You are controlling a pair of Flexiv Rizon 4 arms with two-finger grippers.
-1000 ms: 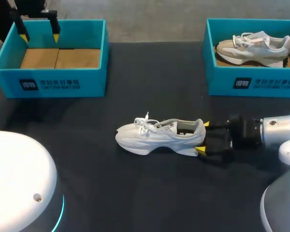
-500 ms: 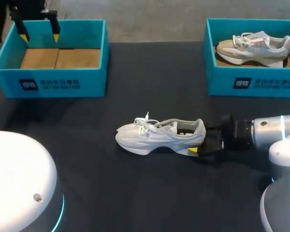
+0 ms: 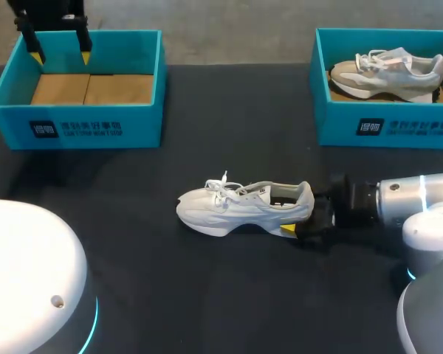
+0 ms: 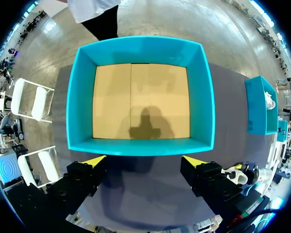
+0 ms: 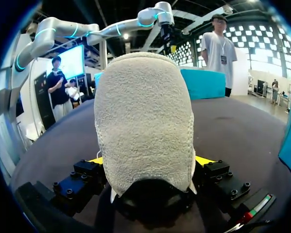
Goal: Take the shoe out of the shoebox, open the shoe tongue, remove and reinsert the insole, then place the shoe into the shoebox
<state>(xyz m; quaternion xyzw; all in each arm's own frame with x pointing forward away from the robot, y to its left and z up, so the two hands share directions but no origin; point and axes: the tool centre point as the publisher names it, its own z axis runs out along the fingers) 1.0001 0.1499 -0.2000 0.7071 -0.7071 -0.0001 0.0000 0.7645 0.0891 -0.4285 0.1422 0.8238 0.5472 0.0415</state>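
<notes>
Reaching in from the right edge, my right arm (image 3: 410, 206) lies low and almost level with the tabletop (image 3: 207, 140), wrist horizontal, pointing toward the middle. Its tool (image 3: 293, 211) is at the heel of the white sneaker (image 3: 232, 209), fingers spread wide with one on either side of the heel. In the head view the near yellow tip sits beside the sole and the far one is hidden behind the shoe. From the right wrist, the terry-lined heel (image 5: 143, 116) fills the space between the fingers, a yellow tip showing at each flank of my right tool (image 5: 149, 162).

The sneaker stands upright on its sole in the middle of the tabletop, toe toward my left, laces loose, outside both boxes.

My left tool (image 3: 60, 53) hangs over the far-left corner of the teal shoebox (image 3: 144, 81), pointing straight down, fingers spread with nothing between them. That box holds only its cardboard floor (image 4: 140, 102).

The second teal shoebox (image 3: 387, 129) at far right holds a beige sneaker (image 3: 387, 68).
</notes>
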